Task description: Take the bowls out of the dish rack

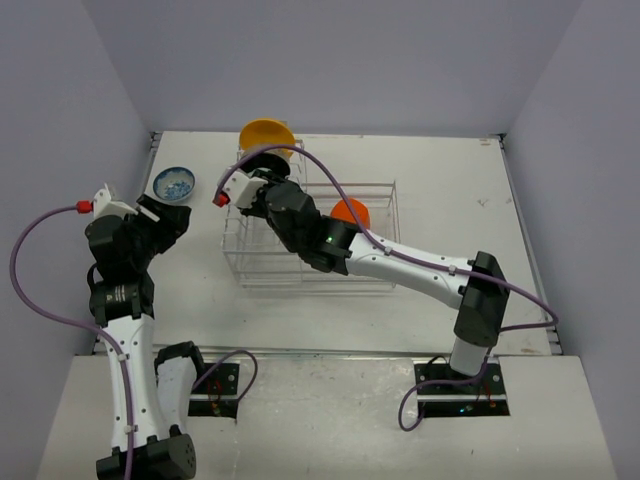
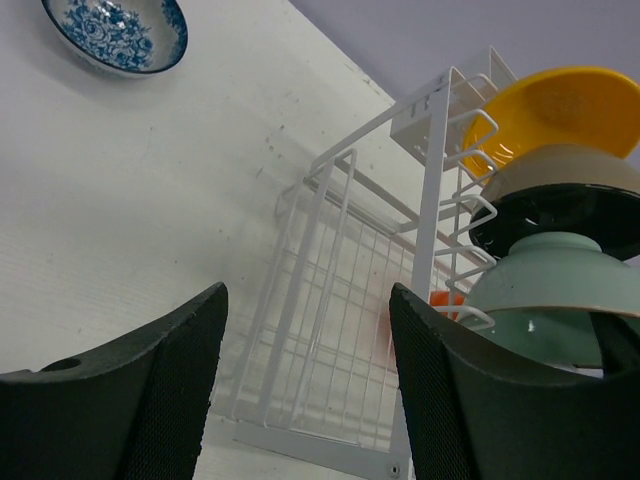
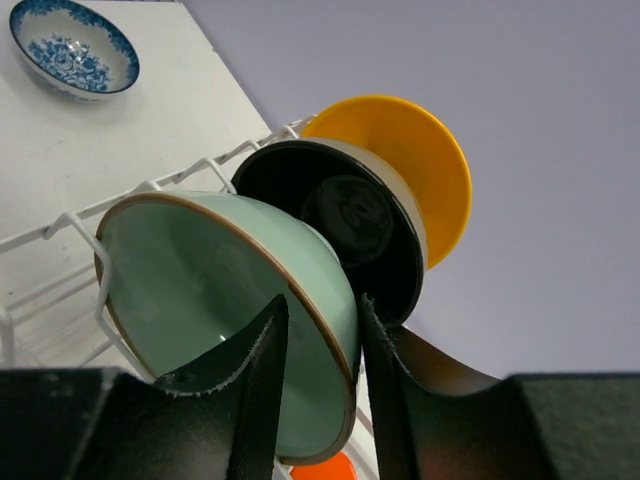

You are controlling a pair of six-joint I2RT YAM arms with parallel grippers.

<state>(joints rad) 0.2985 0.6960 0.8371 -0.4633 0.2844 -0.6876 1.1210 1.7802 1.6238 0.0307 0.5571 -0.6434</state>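
Three bowls in the slots: yellow bowl (image 1: pixel 267 133), black bowl (image 3: pixel 340 215) and mint bowl (image 3: pixel 200 290), all on edge, packed one behind another in the tall end of the dish rack (image 2: pixel 430 200), yellow farthest from the arms.
Mint bowl facing: hollow side toward the right wrist camera.
Rack axis: long side runs left-right in the top view, tall slotted end on the left, low basket end on the right.
Orange bowl (image 1: pixel 352 211): down in the basket end, partly hidden by the right arm.
Blue-and-white bowl (image 1: pixel 174 184): out on the table (image 2: pixel 150 200) left of the rack, mouth up, just by the left gripper (image 2: pixel 308 295).
Right gripper (image 3: pixel 322 305): fingers (image 3: pixel 260 380) straddle the mint rim, one inside, one between mint and black. Narrow gap, can't tell if it's actually pinching.
Left gripper: wide open, nothing in it.
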